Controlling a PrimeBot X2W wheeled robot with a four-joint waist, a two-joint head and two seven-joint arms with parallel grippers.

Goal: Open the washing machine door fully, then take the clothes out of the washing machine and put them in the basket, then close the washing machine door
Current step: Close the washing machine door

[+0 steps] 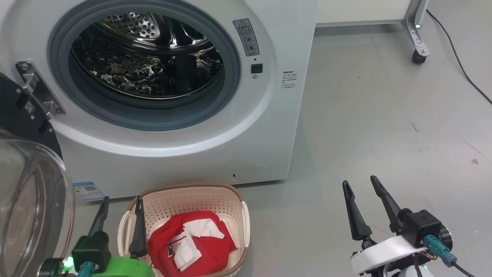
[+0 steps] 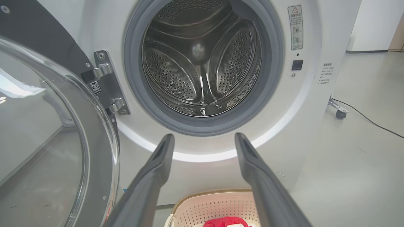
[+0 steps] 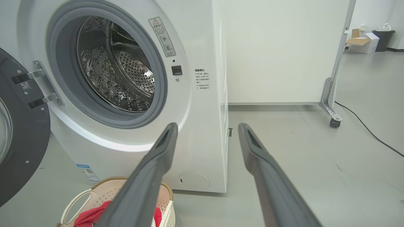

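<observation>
Two of the three steps look done to me. The door (image 1: 27,192) stands swung wide on its hinge (image 1: 36,90) at the left of the machine (image 1: 192,154). The clothes (image 1: 192,246), a red heap with white patches, lie in the basket (image 1: 180,206), which sits on the floor (image 1: 384,134) just in front of the machine, below its opening. I see no fabric in the drum (image 1: 146,57) from the head view or either wrist view, so I judge the unloading finished. What is left is shutting the door.

Both pairs of jaws are spread wide and hold nothing. The left jaws hang over the left end of the basket, between the door and the clothes. The right jaws hover over bare floor, right of the machine and apart from it.

As for obstacles, my left arm sits inside the arc the door must sweep, so I would want it behind the door before pushing. The basket looks lower than the door's bottom edge, though I can't be sure it clears. A cable (image 1: 457,57) and a castor (image 1: 419,57) lie far to the right, out of the path.
</observation>
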